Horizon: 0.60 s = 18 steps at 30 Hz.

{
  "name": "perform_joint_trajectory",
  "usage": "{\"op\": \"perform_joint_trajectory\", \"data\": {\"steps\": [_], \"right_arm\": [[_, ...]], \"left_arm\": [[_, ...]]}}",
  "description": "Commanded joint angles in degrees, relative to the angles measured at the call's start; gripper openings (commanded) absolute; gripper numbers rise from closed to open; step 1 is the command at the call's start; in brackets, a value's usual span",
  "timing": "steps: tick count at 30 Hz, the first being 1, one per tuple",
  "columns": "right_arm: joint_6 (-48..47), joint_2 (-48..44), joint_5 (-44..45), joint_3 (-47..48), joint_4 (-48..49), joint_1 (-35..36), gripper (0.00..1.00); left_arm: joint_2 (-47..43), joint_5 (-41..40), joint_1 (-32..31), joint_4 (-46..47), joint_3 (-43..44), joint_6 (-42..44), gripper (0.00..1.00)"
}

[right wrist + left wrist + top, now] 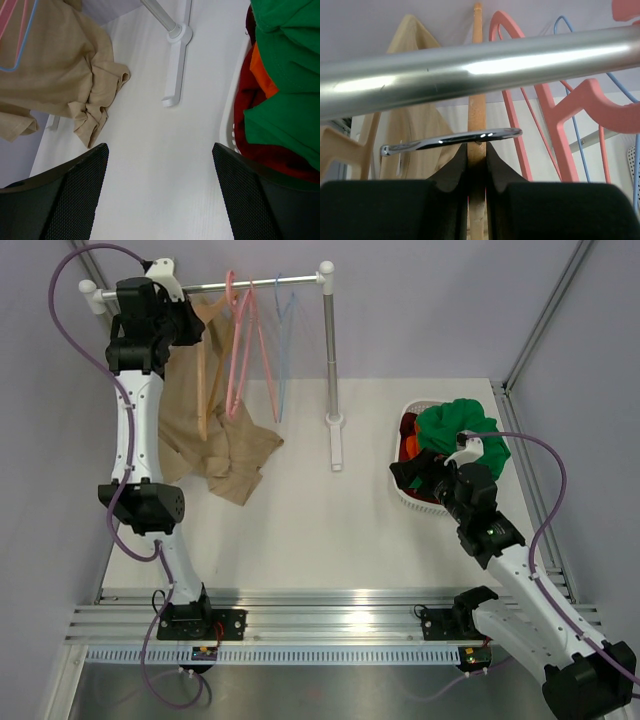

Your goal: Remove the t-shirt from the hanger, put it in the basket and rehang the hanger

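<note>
The green t-shirt lies bunched in the white basket at the right, off any hanger; it also shows in the right wrist view. The wooden hanger with its thin metal hook hangs bare by the rail at the back left. My left gripper is up at the rail, and in its wrist view it is shut on the hanger's wooden neck just under the hook. My right gripper is open and empty above the table beside the basket.
A metal rail on a white post carries pink hangers, a blue wire hanger and a beige top draping onto the table. The basket also holds orange and red cloth.
</note>
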Motion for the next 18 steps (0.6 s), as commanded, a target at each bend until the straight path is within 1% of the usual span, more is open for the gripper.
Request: {"op": "perform_joint_trajectory", "data": {"steps": [1, 7, 8, 11, 14, 18], "right_arm": [[-1.31, 0.21, -1.18, 0.49, 2.67, 0.67, 0.92], [-1.05, 0.48, -1.8, 0.22, 2.67, 0.85, 0.92], [-0.96, 0.56, -1.89, 0.14, 4.68, 1.02, 0.92], [-0.88, 0.48, -1.8, 0.13, 4.87, 1.37, 0.92], [-0.88, 0.04, -1.8, 0.05, 4.87, 1.37, 0.92], [-0.88, -0.4, -1.71, 0.05, 4.44, 1.55, 0.92]], "left_arm": [[2.04, 3.59, 0.95, 5.76, 1.31, -0.96, 0.0], [1.34, 5.09, 0.77, 6.11, -4.48, -1.13, 0.0], [0.82, 5.18, 0.77, 6.46, -5.63, -1.13, 0.0], [-2.34, 4.13, 0.24, 9.35, -10.88, -0.69, 0.0], [-5.25, 4.3, 0.24, 10.24, -13.71, -0.87, 0.0], [-8.85, 4.22, 0.24, 13.57, -19.77, -0.69, 0.0]]}}
